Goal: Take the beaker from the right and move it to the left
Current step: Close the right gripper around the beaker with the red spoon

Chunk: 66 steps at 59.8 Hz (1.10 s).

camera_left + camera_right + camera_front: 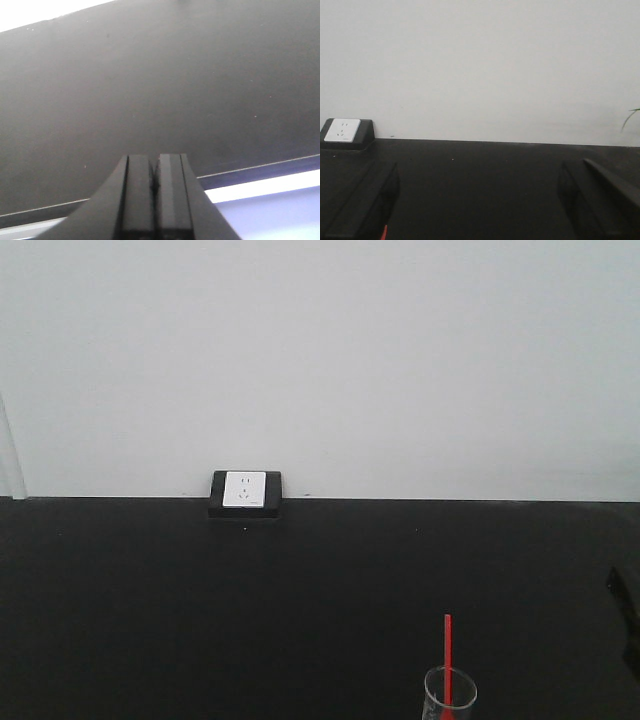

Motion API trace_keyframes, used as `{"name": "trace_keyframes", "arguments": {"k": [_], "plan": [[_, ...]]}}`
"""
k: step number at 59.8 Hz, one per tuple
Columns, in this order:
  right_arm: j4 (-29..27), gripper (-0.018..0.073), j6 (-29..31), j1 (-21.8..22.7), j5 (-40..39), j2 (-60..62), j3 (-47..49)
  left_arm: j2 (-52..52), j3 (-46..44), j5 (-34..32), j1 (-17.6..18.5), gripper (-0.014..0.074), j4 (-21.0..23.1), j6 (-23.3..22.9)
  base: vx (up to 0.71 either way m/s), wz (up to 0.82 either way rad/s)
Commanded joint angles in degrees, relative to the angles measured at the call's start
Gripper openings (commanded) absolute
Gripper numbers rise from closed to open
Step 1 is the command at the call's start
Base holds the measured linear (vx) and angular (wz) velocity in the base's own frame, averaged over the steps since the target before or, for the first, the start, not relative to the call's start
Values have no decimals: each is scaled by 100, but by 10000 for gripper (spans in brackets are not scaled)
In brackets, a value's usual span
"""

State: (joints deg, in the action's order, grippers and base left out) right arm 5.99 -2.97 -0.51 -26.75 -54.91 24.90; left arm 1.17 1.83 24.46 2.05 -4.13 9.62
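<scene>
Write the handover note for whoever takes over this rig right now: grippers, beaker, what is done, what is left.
Left gripper: fingers shut on nothing, over the bare black table near its edge.
Right gripper: fingers wide open, holding nothing.
Beaker: upright on the right half of the table, red rod standing in it, not grasped. In the right wrist view only a sliver of the rod shows, at the bottom edge beside one finger.
Done: no part of the move yet.
Left: close on the beaker, probably with the right gripper, carry it to the left and set it down.
</scene>
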Motion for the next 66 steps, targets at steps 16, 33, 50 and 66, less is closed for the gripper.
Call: {"name": "trace_keyframes", "arguments": {"k": [16, 33, 50, 66], "plan": [[2348, 588, -1192, 6, -3948, -2563, -1159, 36, 106, -436, 36, -6, -1, -6, 0, 0], [2560, 584, -864, 6, -5029, -4601, -1067, 36, 106, -436, 36, -6, -1, -6, 0, 0], [3007, 584, -1022, 6, -5029, -5450, -178, 36, 106, -436, 36, -6, -1, -6, 0, 0], [3285, 584, -1289, 6, -5029, -5924, 662, 36, 106, -436, 36, -6, -1, -6, 0, 0]]}}
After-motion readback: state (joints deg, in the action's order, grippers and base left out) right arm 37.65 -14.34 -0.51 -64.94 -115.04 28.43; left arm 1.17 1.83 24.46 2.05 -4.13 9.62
